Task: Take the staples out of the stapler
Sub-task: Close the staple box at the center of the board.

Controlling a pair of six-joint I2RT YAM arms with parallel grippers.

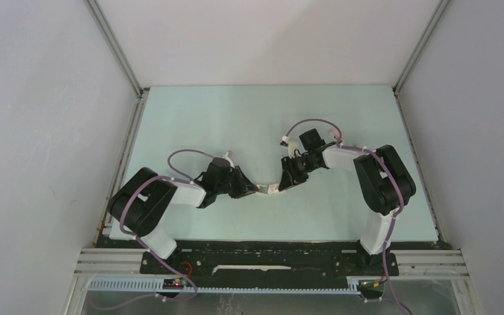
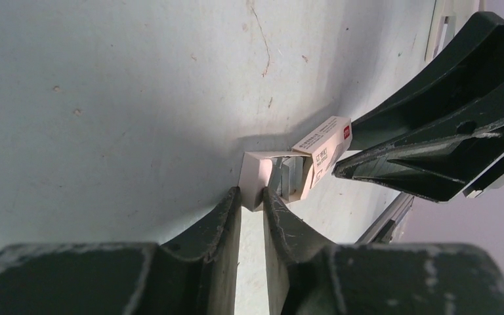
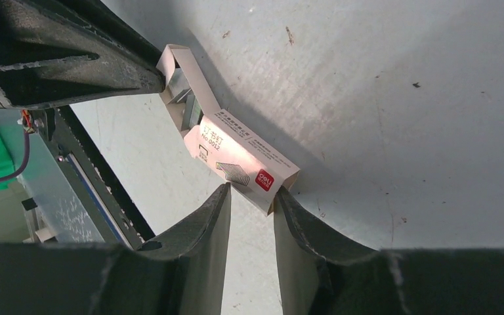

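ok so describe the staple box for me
On the pale green table, look where the left hand and right hand meet. Between them is a small cream box with a red logo, its tray slid partly out, showing grey staples.

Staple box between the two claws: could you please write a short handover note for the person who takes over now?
The left claw is shut on the end of the inner tray.
The right claw is around the red end of the sleeve; grip unclear.
The staples: grey strips in the tray, partly slid out of the sleeve.
Done: box partly opened.
To do: take the staples out. No stapler is in view.
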